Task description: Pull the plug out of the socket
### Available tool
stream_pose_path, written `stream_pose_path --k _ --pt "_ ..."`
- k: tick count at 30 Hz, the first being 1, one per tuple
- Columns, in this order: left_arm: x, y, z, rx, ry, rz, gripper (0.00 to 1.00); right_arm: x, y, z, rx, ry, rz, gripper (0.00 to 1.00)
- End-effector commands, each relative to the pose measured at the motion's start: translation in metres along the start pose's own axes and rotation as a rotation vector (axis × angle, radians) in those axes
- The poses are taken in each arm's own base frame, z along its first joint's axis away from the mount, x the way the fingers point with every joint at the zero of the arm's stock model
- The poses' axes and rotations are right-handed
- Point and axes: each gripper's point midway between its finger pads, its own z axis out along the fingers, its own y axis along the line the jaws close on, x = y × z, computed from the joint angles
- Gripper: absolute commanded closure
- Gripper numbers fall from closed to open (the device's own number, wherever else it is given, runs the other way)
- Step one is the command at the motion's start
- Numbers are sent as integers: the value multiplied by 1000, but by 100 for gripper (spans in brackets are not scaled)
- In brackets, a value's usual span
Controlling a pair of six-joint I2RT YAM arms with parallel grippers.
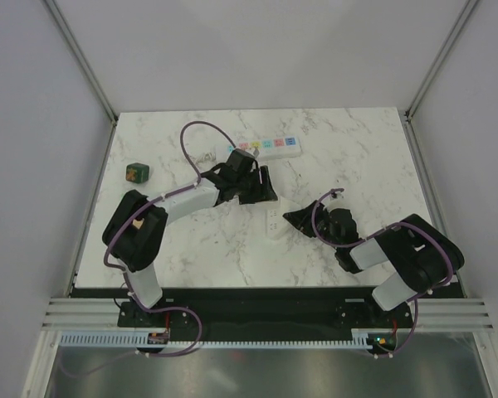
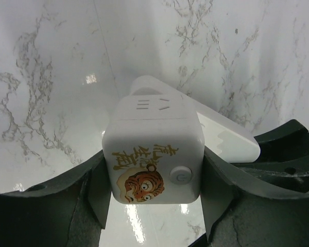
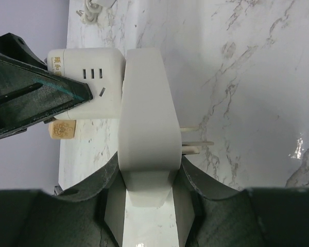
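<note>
A small dark green cube with an orange mark lies alone at the table's left, apart from the socket. The socket (image 1: 270,148), a long white strip with pastel outlets, lies at the back centre. Neither gripper touches them. My left gripper (image 2: 155,203) (image 1: 261,189) is shut on a white cube (image 2: 153,154) bearing a tiger picture and a round button. My right gripper (image 3: 149,206) (image 1: 295,217) is shut on a white block (image 3: 146,118) with outlets on its face and prongs (image 3: 195,143) sticking out of its right side. Cube (image 3: 90,82) and block sit side by side, touching.
The white block (image 1: 273,222) sits mid-table between the two grippers. A short white cord stub (image 1: 204,157) curls off the socket's left end. The left arm's purple cable (image 1: 201,126) arcs above the table near it. White walls enclose the marble table (image 1: 357,166).
</note>
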Motion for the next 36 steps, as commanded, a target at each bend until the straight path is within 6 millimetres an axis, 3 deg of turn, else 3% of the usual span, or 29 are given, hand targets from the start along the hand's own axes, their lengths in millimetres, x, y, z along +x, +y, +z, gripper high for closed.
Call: stream_pose_path --k 1,3,6,10,12,17,19,22,25,30,34,35,36 --pt "-8 -10 -25 174 -12 -32 98 22 -82 -17 305 57 -81 100" --pt "-8 -6 -25 246 2 -128 98 22 -82 -17 304 59 -82 100" --pt "-9 4 -23 198 -12 -138 98 22 -83 -17 306 58 -80 100" --pt "-10 29 -28 -99 -60 69 98 22 -83 -17 308 58 -81 100" --pt "-12 31 -32 -183 -84 134 98 22 -83 -17 307 59 -81 100" --pt "3 14 -30 33 -14 57 98 22 -83 -17 308 58 -81 100" --pt "-1 8 -29 94 -28 5 98 22 -83 -17 308 58 -82 100" --pt "0 13 -31 193 -3 -108 98 22 -83 -17 309 59 -82 100" --pt "-7 22 -33 151 -30 -98 98 21 -83 -17 308 58 -82 100" --pt "-15 56 -45 -202 -96 95 98 22 -83 -17 309 59 -84 100" --pt "-13 58 -51 -200 -106 119 98 22 -84 -17 311 59 -82 100" --pt "-4 55 -50 -130 -67 100 98 22 -84 -17 311 59 -82 100" --pt "-10 48 -48 -70 -88 79 98 22 -84 -17 312 61 -82 100"
